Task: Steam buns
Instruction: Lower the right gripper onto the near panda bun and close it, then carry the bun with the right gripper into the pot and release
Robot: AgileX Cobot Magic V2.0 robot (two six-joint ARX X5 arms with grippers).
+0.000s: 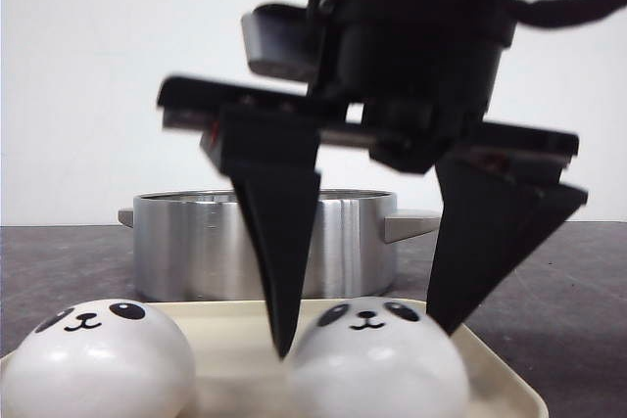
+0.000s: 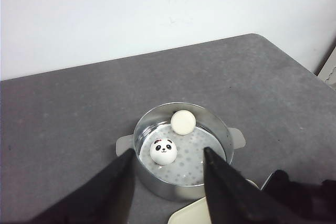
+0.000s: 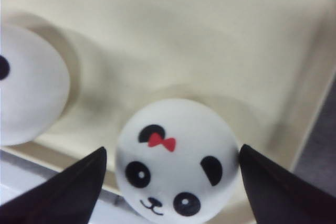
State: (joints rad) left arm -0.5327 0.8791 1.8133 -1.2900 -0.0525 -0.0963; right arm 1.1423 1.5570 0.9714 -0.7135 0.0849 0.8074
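Two panda-face buns lie on a cream tray [image 1: 505, 384]: one on the left [image 1: 93, 364], one on the right [image 1: 377, 369]. My right gripper [image 1: 359, 343] is open and straddles the right bun, one finger close to each side. In the right wrist view this bun [image 3: 178, 163], with a red bow, sits between the fingers of the right gripper [image 3: 172, 149]; the other bun [image 3: 29, 85] lies beside it. My left gripper [image 2: 168, 150] is open and empty, high above a steel pot [image 2: 168, 186] that holds a face-up bun [image 2: 163, 151] and a plain-side-up bun [image 2: 183, 122].
The steel pot [image 1: 196, 247], with side handles, stands just behind the tray on the grey table [image 2: 63, 114]. A corner of the tray [image 2: 189, 217] and the dark right arm [image 2: 302, 195] show in the left wrist view. A white wall is behind.
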